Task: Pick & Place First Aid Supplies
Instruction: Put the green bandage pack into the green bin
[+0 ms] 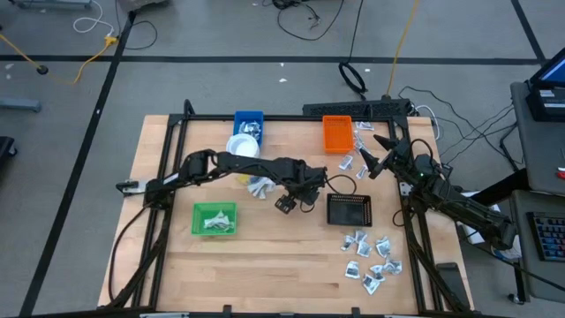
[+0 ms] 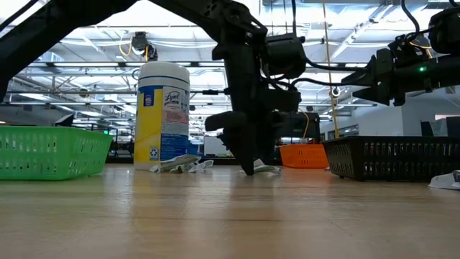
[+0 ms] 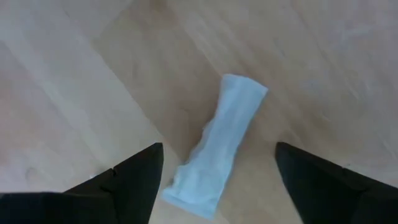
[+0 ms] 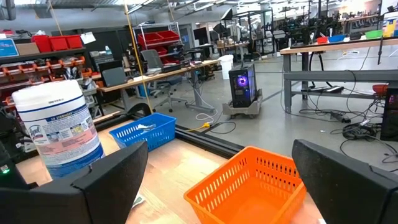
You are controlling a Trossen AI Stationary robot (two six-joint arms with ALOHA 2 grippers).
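At table height, a dark gripper (image 2: 248,162) is seen lowered to the wooden table (image 2: 215,216), its fingertips down at a small pale packet (image 2: 267,170); whether its fingers are spread cannot be told here. Just beside it, a white cylindrical wipes tub (image 2: 162,115) with a blue and yellow label is stood upright, with crumpled white packets (image 2: 181,165) lying at its base. A green basket (image 2: 47,152) is placed at the left edge, a black basket (image 2: 392,157) at the right, and an orange basket (image 2: 305,155) farther back between them. A second gripper (image 2: 359,75) is held high at the upper right.
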